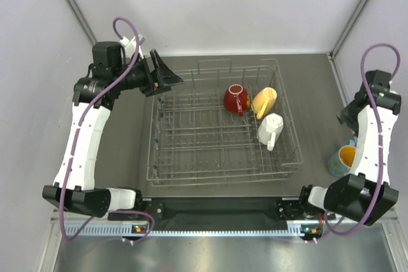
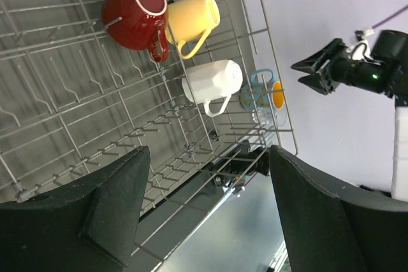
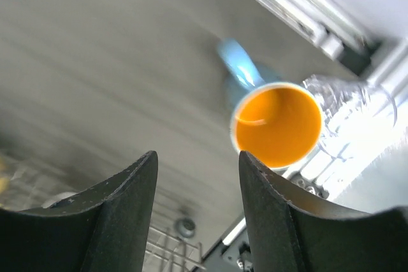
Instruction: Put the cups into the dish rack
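Note:
The grey wire dish rack [image 1: 220, 180] holds a red cup [image 1: 236, 99], a yellow mug [image 1: 264, 101] and a white handled mug [image 1: 270, 129] lying in its right half. The left wrist view shows the same three: red [image 2: 134, 14], yellow [image 2: 191, 17], white [image 2: 213, 79]. A blue patterned mug [image 1: 341, 159] with an orange inside stands on the table right of the rack, with the clear glass [image 3: 350, 100] beside it. My left gripper [image 1: 167, 74] is open and empty above the rack's far left corner. My right gripper [image 1: 347, 116] is open and empty above the table, just beside the blue mug [image 3: 277, 122].
The rack [image 2: 64, 113] fills the middle of the dark mat. Its left half shows only bare wire tines. White walls close in the back and sides. The arm bases and a metal rail [image 1: 217, 227] run along the near edge.

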You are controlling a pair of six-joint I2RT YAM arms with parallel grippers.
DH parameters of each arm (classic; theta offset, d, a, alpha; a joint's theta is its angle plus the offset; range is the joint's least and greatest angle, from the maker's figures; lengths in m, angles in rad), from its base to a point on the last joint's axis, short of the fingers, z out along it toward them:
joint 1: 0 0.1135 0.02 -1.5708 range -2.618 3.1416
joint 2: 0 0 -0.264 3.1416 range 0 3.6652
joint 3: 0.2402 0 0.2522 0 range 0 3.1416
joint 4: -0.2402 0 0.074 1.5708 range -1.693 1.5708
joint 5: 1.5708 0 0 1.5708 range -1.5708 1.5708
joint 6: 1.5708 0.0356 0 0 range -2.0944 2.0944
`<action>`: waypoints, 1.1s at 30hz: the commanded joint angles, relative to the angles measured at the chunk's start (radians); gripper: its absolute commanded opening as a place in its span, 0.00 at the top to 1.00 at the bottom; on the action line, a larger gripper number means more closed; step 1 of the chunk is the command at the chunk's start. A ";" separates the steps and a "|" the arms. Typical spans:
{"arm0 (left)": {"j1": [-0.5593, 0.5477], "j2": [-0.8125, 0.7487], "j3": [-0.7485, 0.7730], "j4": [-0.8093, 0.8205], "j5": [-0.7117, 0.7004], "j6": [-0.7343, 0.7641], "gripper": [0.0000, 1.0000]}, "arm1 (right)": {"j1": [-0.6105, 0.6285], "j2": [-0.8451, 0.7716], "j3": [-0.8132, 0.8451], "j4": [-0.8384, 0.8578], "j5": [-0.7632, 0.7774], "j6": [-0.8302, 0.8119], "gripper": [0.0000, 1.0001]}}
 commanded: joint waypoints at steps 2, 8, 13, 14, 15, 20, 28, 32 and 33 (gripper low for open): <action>-0.025 0.022 0.074 -0.006 0.026 0.072 0.19 | -0.048 -0.057 -0.089 -0.004 0.017 0.023 0.46; -0.034 0.055 0.088 0.001 0.041 0.063 0.19 | -0.072 -0.077 -0.195 0.042 0.047 0.020 0.46; -0.034 0.072 0.108 0.014 0.058 0.053 0.19 | -0.091 -0.059 -0.250 0.108 0.041 0.000 0.48; -0.034 0.075 0.111 0.014 0.058 0.053 0.19 | -0.091 -0.054 -0.256 0.128 0.040 -0.003 0.48; -0.034 0.077 0.114 0.014 0.060 0.053 0.19 | -0.091 -0.042 -0.259 0.138 0.038 -0.006 0.48; -0.034 0.078 0.122 0.011 0.061 0.055 0.19 | -0.102 0.001 -0.284 0.188 0.049 -0.006 0.53; -0.014 0.074 0.125 -0.003 0.063 0.050 0.19 | -0.106 0.027 -0.361 0.265 0.040 0.006 0.57; -0.008 0.074 0.123 -0.022 0.064 0.046 0.19 | -0.105 0.036 -0.402 0.293 0.026 0.003 0.60; -0.008 0.071 0.122 -0.022 0.064 0.044 0.19 | -0.106 0.039 -0.410 0.299 0.023 0.003 0.61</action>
